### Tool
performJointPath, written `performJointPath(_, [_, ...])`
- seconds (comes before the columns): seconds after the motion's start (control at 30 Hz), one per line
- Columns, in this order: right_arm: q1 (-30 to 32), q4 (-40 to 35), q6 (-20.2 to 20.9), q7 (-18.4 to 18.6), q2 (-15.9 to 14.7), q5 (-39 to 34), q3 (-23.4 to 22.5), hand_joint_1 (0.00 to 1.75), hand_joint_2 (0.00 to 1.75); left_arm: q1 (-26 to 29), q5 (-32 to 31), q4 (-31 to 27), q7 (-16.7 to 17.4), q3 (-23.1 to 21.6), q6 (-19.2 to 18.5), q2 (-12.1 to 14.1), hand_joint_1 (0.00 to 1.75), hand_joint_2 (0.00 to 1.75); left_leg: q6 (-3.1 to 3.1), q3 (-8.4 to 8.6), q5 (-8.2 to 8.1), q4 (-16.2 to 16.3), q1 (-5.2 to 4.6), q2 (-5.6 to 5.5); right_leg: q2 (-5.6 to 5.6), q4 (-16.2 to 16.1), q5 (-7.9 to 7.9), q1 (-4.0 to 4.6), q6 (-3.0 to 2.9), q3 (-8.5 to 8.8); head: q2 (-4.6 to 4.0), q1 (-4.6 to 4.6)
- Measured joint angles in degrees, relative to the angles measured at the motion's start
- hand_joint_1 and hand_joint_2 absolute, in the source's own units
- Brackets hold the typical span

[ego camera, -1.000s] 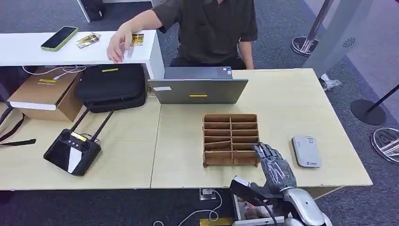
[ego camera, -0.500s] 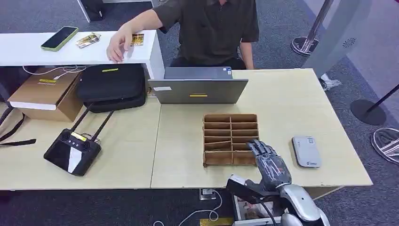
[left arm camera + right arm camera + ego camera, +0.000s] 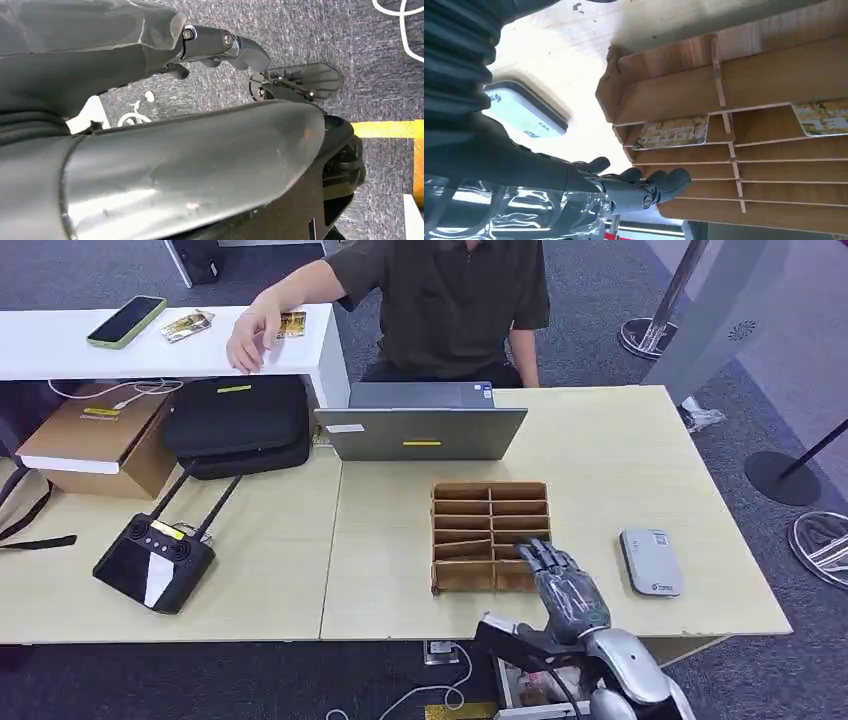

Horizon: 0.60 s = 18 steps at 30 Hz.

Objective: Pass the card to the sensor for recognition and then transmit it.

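Two cards stand on edge inside the wooden rack (image 3: 490, 535) in the middle of the worktop (image 3: 620, 460). Up close, one card (image 3: 671, 132) sits in a slot near the rack's corner and a second card (image 3: 823, 116) in the slot across the centre divider; each runs its long axis along its slot, across the rack, parallel to the worktop's front edge. Their printed faces show above the slot walls. From the head view the slots are too shallow-lit to pick the cards out.

The right robot hand (image 3: 562, 585) hovers over the rack's front right corner, at about 5 o'clock from the rack's centre, fingers (image 3: 659, 182) loosely curled and slightly apart, grasping nothing. The nearer card lies just beyond the fingertips, roughly 11 o'clock from the robot hand, apart from it.

The grey sensor (image 3: 651, 561) lies flat on the worktop at 3 o'clock from the robot hand, near it but not touching.

The left robot hand (image 3: 220, 45) hangs over grey carpet, fingers open, holding nothing.

A person (image 3: 450, 300) sits behind the laptop (image 3: 420, 423) at 12 o'clock, one hand resting on a white shelf (image 3: 60, 345).
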Motion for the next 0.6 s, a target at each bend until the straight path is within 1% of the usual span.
performJointPath(0.33, [-0.5, 0.8, 0.0, -0.4, 0.0, 0.0, 0.3, 0.00, 1.75, 0.0, 0.0, 0.0, 0.2, 0.0, 0.0, 0.1, 0.00, 0.00, 0.00, 0.00, 0.00, 0.0, 0.00, 0.00, 0.01, 0.0, 0.00, 0.00, 0.00, 0.00, 0.00, 0.00])
performJointPath(0.47, [-1.9, 1.7, -0.4, -1.2, 0.1, -0.2, 0.5, 0.00, 1.75, 0.0, -0.3, 0.0, 0.7, 0.0, 0.0, 0.1, 0.00, 0.00, 0.00, 0.00, 0.00, 0.0, 0.00, 0.01, 0.01, 0.0, 0.00, 0.00, 0.00, 0.00, 0.00, 0.00])
performJointPath(0.6, [-4.3, 3.0, -1.2, -1.6, 0.8, 0.0, 0.9, 0.00, 1.75, 0.0, -0.5, 0.0, 0.9, 0.0, 0.2, 0.1, 0.00, 0.00, -0.02, 0.01, 0.02, 0.0, 0.00, 0.01, 0.04, 0.0, 0.03, 0.00, -0.03, 0.00, 0.00, 0.00])
